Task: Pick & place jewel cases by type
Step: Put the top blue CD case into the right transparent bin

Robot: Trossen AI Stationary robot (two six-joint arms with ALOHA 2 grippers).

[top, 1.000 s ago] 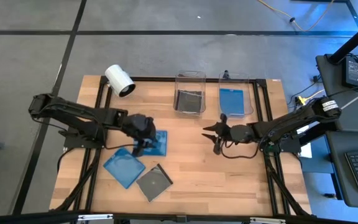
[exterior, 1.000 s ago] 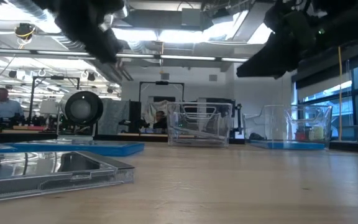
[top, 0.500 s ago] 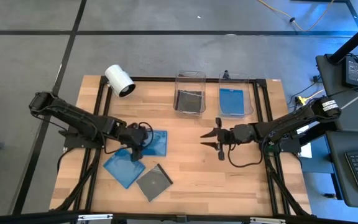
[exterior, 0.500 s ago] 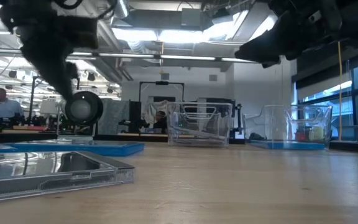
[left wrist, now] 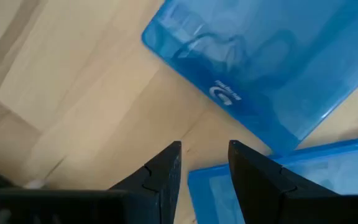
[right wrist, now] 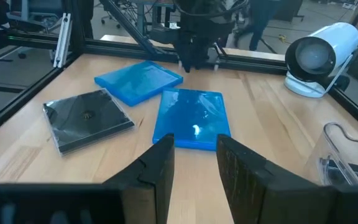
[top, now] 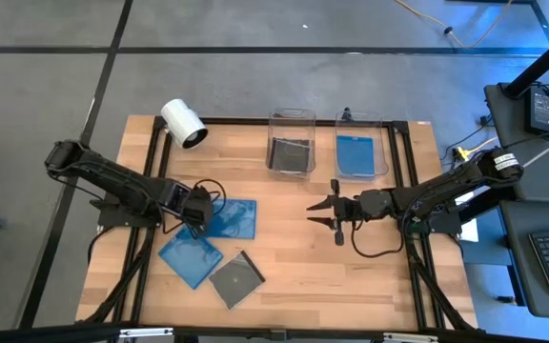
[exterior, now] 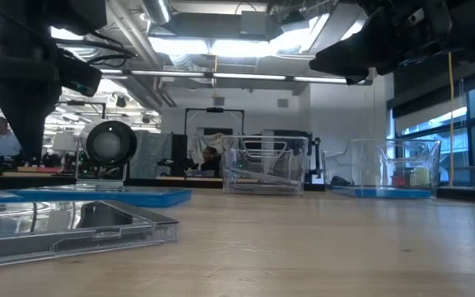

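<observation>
Three jewel cases lie flat on the wood at the table's left. One blue case lies nearest the middle. A second blue case lies nearer the near edge, beside a dark case. My left gripper is open and points down at bare wood just off the first blue case's left edge. My right gripper is open, hovering mid-table and facing the cases. More cases lie in the two bins.
Two clear bins stand at the far edge. The left bin holds dark cases and the right bin holds a blue one. A white cylindrical camera lies at the far left corner. Bare wood stretches between the two grippers.
My left gripper has moved from above the blue case toward the table's left and down, and now hangs low beside that case's left edge. My right gripper has shifted slightly toward the near edge. The cases have stayed where they were.
</observation>
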